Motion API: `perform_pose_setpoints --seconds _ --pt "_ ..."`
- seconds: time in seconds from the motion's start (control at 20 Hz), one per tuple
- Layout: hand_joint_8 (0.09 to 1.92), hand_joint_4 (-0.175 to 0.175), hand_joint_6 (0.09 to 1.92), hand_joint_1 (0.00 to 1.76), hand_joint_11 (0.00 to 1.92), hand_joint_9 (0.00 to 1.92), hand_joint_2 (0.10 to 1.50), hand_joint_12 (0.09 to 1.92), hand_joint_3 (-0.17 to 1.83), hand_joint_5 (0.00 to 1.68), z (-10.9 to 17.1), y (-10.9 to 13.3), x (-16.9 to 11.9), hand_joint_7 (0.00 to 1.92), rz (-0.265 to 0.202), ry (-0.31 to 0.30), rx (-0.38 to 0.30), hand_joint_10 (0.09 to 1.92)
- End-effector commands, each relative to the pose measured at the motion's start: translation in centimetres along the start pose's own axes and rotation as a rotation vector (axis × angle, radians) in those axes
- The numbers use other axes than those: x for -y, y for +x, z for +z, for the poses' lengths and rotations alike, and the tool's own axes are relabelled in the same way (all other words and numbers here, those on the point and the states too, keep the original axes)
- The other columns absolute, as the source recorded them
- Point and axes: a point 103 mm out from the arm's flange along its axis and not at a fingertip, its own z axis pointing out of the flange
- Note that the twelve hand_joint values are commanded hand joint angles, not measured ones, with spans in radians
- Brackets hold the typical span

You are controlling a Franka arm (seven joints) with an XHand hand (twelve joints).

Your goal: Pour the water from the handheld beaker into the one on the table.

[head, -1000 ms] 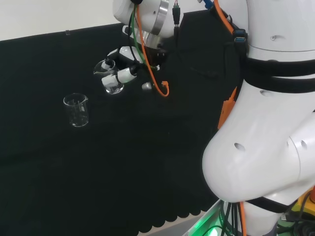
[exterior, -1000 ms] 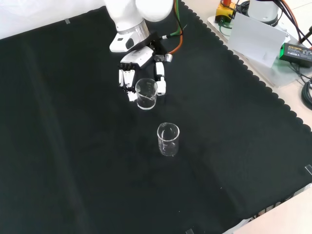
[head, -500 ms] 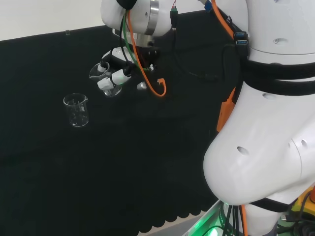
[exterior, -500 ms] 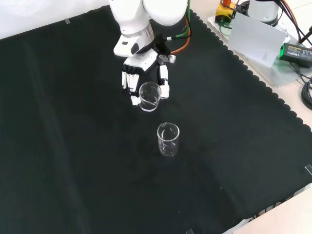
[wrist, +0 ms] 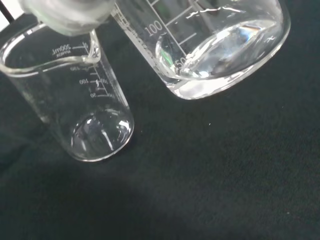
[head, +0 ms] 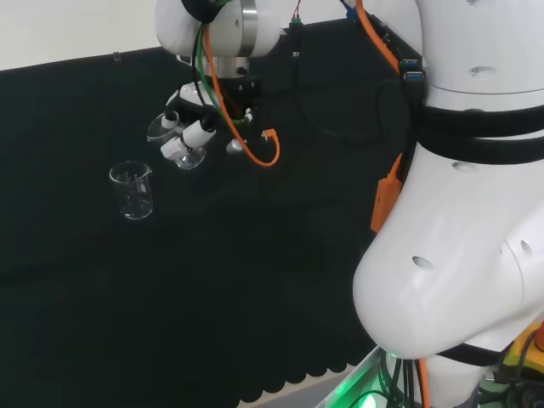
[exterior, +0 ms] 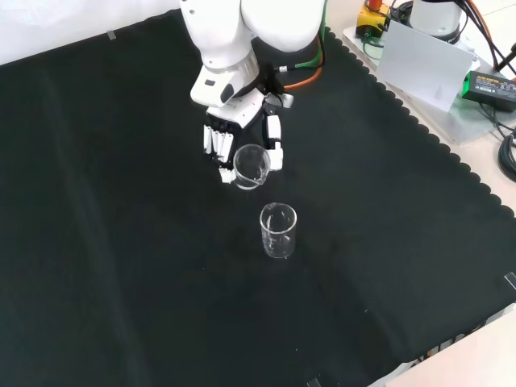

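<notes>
Two beakers: hand [exterior: 242, 137] grips tilted beaker w/ water [exterior: 251, 166], empty beaker [exterior: 279, 230] upright on black cloth [exterior: 121, 242].

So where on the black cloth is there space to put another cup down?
Lots of bare black cloth lies left of and below the clear glass beaker standing on the table in the front view. It's crowded above that, where the black and white hand holds the tilted glass beaker.

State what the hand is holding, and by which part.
The hand holds a glass beaker by its side wall, fingers curled round it.
</notes>
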Motion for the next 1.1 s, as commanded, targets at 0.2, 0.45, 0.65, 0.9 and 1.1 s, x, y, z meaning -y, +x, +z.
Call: perform_pose_setpoints --seconds 0.2,0.45,0.65,0.9,1.1 --pt "1.00 -0.102 1.12 1.25 0.92 1.12 1.19 0.98 -0.17 0.88 0.5 1.8 -0.8 1.12 -0.009 0.058 0.044 1.12" --pt "1.00 -0.105 1.13 1.25 0.93 1.12 1.19 0.98 -0.17 0.88 1.0 2.4 -0.9 1.12 -0.016 0.078 0.058 1.13" --pt "1.00 -0.106 1.13 1.25 0.94 1.12 1.19 0.98 -0.17 0.88 0.9 2.5 -0.9 1.12 -0.015 0.085 0.068 1.13" --pt "1.00 -0.108 1.13 1.25 0.94 1.12 1.19 0.97 -0.17 0.87 0.5 2.7 -0.9 1.12 -0.010 0.102 0.104 1.13" --pt "1.00 -0.109 1.13 1.25 0.94 1.12 1.19 0.97 -0.17 0.87 0.3 2.8 -0.9 1.12 0.005 0.122 0.124 1.13"
